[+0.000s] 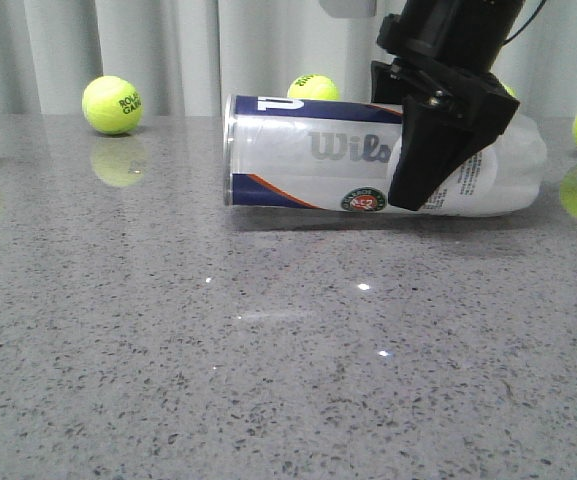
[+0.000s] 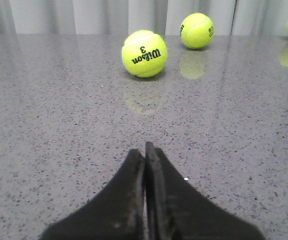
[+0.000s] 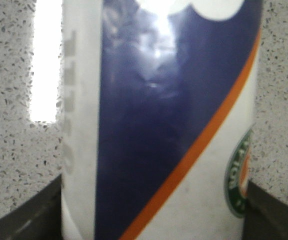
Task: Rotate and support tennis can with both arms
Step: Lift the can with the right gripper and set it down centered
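The tall translucent white tennis can (image 1: pixel 368 155) with navy panel and orange stripe lies on its side on the speckled grey surface (image 1: pixel 268 350), pinched between the right gripper's (image 1: pixel 428 165) black fingers; contents unclear. The left gripper (image 2: pixel 144 150) is pressed together, a yellow-green tennis ball (image 2: pixel 144 53) beyond it.

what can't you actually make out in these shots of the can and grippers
- Front view: the right gripper covers part of the tennis can, cutting off the "Wils" lettering.
- Right wrist view: too close; both can ends run out of frame, and glare blurs a small patch of its navy panel.
- Left wrist view: left gripper shut; no can in sight.
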Robot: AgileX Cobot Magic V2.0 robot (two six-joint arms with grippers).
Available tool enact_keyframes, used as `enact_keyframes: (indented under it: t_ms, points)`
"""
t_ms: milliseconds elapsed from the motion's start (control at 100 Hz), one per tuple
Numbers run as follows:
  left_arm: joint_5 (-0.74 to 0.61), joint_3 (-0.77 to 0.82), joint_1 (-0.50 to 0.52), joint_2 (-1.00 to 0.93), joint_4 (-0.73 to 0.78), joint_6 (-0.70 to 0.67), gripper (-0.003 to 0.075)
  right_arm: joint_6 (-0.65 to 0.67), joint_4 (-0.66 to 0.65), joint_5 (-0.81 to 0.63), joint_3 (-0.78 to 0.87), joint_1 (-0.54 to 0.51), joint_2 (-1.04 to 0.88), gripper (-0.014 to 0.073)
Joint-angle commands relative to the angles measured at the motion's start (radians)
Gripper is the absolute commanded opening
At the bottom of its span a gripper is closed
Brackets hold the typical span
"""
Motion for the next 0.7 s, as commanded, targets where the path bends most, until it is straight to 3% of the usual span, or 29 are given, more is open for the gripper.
enact_keyframes:
  t_ms: [0,80,220,690]
  points:
    - [-0.074,0.045,-0.008,-0.027,-0.001,-0.011,-0.0019,-0.011,0.006,-0.016,-0.031,0.001,-0.045,0.0306]
    - [-0.074,0.045,-0.008,-0.027,-0.001,-0.011,-0.0019,-0.011,0.006,-0.010,-0.031,0.001,-0.045,0.0468]
    - [-0.074,0.045,-0.008,-0.027,-0.001,-0.011,-0.0019,-0.011,0.003,-0.009,-0.031,0.001,-0.045,0.0669]
    - [-0.074,0.045,-0.008,-0.027,-0.001,-0.011,-0.0019,-0.011,-0.021,-0.004,-0.035,0.001,-0.048,0.0643]
